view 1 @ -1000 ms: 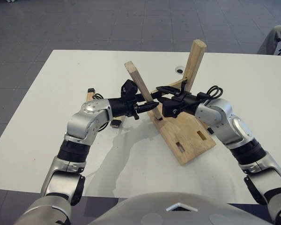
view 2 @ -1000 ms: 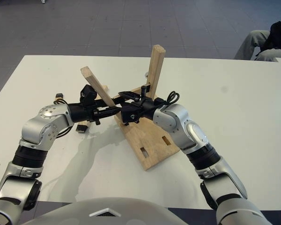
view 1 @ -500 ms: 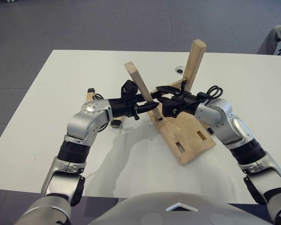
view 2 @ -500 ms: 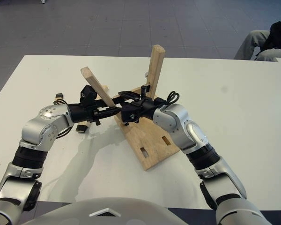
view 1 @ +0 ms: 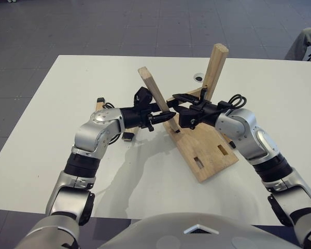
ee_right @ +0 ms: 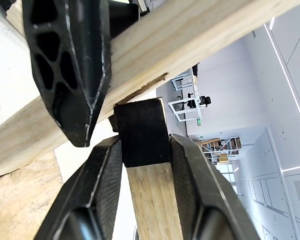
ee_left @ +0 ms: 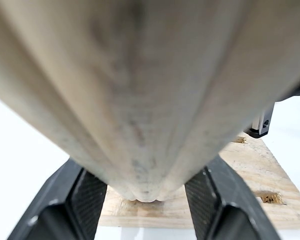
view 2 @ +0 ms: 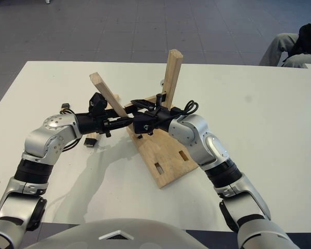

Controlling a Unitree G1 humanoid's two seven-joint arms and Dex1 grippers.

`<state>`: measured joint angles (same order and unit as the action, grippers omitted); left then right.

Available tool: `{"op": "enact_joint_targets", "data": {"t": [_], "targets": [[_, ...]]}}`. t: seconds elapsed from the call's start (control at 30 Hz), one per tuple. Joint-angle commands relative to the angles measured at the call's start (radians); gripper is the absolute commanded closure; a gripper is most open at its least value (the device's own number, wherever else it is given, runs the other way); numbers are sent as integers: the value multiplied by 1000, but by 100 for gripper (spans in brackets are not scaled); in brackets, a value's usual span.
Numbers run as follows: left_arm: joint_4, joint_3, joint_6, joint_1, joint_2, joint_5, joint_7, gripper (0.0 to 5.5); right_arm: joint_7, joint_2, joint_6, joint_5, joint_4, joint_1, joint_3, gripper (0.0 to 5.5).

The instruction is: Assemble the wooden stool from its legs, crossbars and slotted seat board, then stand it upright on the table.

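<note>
The slotted seat board (view 1: 207,153) lies on the white table (view 1: 52,135) with two wooden legs standing in it. One leg (view 1: 215,65) is nearly upright; the other leg (view 1: 151,87) leans to the left. My left gripper (view 1: 165,115) is shut on the leaning leg low down, and its pads (ee_left: 85,200) press both sides of the leg (ee_left: 150,90). My right gripper (ee_right: 145,165) is shut on a crossbar (ee_right: 152,205) with a black band, its end against the leaning leg (ee_right: 200,30) just above the left gripper's fingers (ee_right: 70,65).
Another wooden piece (view 1: 99,105) and a small black part (view 1: 127,137) lie on the table left of the board. A round cable hole (view 1: 198,78) sits behind the legs. The table's near and right areas are bare.
My right gripper with the crossbar has stayed in place. The left arm and the board have hardly moved.
</note>
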<state>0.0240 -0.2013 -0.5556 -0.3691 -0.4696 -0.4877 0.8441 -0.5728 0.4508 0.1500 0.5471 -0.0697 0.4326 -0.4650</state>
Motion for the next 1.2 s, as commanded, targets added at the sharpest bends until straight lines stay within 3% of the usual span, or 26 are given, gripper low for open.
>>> {"op": "enact_joint_targets", "data": {"t": [0.03, 1.0, 1.2], "targets": [[71, -32, -60, 42, -13, 62, -18, 345, 8, -4, -10, -14, -14, 16, 35, 413], [79, -61, -70, 50, -25, 76, 2, 345, 12, -15, -11, -5, -14, 2, 41, 413], [79, -61, -66, 49, -24, 77, 0, 345, -26, -23, -62, -55, -24, -9, 51, 298]]}}
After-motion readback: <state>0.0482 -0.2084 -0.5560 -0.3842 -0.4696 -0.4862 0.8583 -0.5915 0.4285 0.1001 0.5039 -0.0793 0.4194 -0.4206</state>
